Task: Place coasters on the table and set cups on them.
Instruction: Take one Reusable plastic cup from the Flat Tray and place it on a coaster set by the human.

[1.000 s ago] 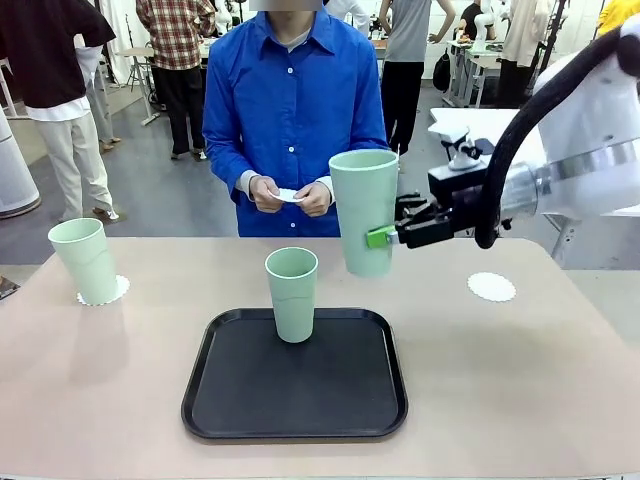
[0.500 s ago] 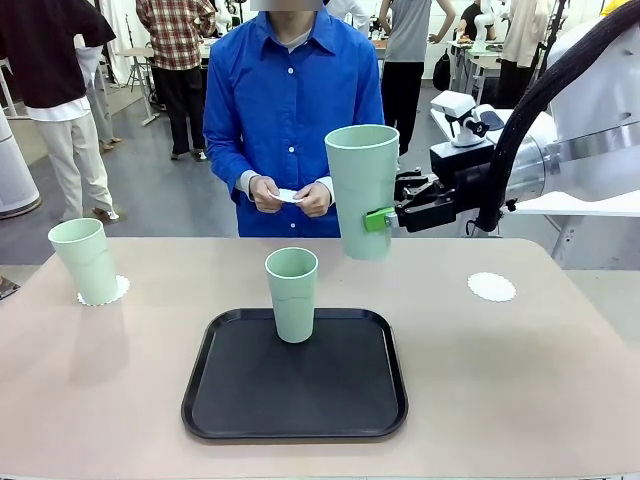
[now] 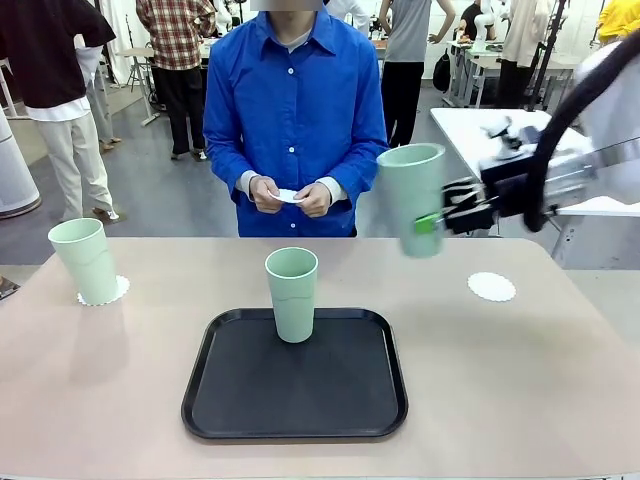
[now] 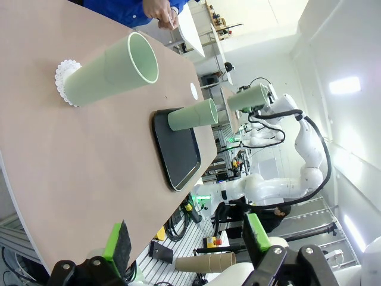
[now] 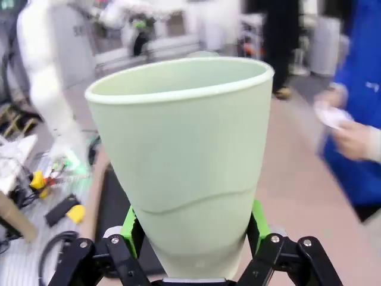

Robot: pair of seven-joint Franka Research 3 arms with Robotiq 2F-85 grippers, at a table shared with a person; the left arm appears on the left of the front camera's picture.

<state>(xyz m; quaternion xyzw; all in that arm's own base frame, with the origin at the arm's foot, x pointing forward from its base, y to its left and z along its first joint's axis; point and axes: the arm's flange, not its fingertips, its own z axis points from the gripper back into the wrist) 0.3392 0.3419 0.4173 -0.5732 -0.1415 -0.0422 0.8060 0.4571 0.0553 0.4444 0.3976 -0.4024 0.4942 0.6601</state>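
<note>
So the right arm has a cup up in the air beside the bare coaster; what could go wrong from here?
The cup is tall and the right fingers pinch it low down, so it could swing or slip. The bare coaster is thin paper, barely wider than a cup's base: an off-centre set-down might miss it or push it along the table.

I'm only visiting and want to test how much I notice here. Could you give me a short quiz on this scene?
1. True or false: the tall mint-green plastic cup on the black rectangular tray lies on its side.
2. What does the robot's right hand grip? A a paper doily; B a second mint-green cup; C nothing.
3. How many round lacy white paper doilies lie on the beige-pink table?
Key: 1 false; 2 B; 3 two, one doily under the left-side cup.
</note>
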